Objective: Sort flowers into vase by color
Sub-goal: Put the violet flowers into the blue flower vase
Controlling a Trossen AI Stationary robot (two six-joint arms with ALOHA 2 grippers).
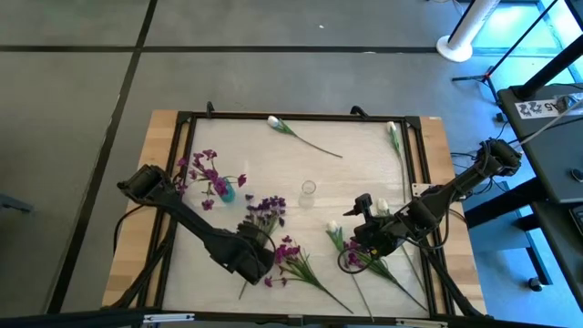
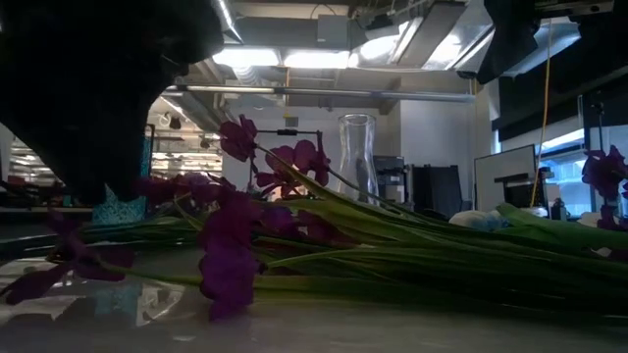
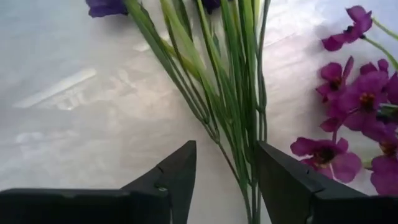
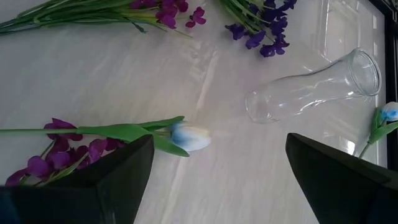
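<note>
L gripper [image 3: 224, 180] open astride purple stems [image 3: 230, 106], ends cut off | R gripper [image 4: 217, 177] wide open, empty

Both of my arms are dark, nearly black, built from chunky rounded segments joined by thick links. In the high view the left arm [image 1: 196, 228] runs from the left middle of the frame toward lower centre, the right arm [image 1: 446, 196] from right of centre; dark cables trail from each base. The left claw [image 3: 227, 180] has two matte black wedge-shaped fingers [image 3: 171, 177] with a small screw on one. The right claw [image 4: 214, 177] has broad, flat, black fingers [image 4: 118, 174] with sharp straight edges.
</note>
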